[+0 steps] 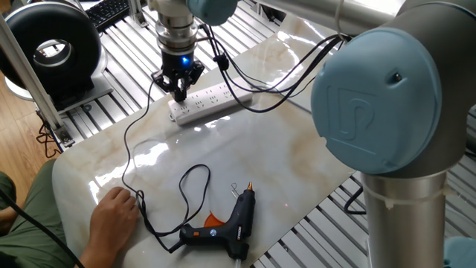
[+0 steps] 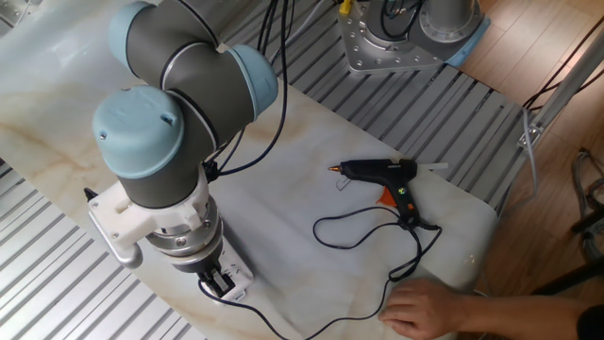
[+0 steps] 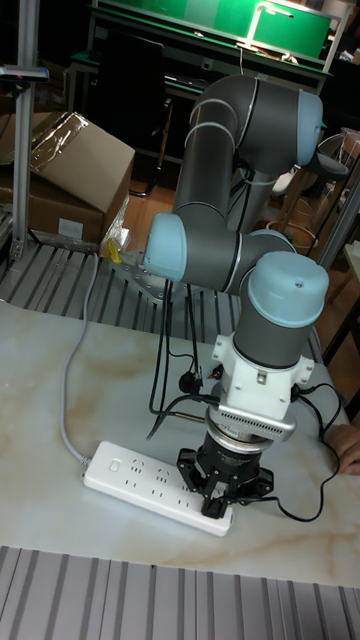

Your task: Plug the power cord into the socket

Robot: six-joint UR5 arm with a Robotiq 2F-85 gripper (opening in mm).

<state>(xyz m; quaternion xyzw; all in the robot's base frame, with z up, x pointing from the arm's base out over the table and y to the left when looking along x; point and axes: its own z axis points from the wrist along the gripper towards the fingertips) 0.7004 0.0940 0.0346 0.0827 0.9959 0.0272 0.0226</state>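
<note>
Power strip [image 3: 155,479]: long, white, rows of dark outlet holes, lower left on our marble table [image 1: 297,149]. Claw [image 1: 178,91] at its end; grip state we cannot tell. Power cord [image 1: 137,160]: thin, black, trailing to glue gun [image 1: 227,223].

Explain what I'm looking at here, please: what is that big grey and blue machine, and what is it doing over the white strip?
That is one robot arm, filmed by three cameras: two look down at the marble table from opposite sides, and a tall one looks down at a slant. At the arm's tip is a gripper with two fingers, pressed down at one end of the white power strip. It appears to pinch the small black plug of the thin power cord, though the plug itself is mostly hidden. That cord loops across the table to a black glue gun. A person's hand rests on the cord near the table edge.
</note>
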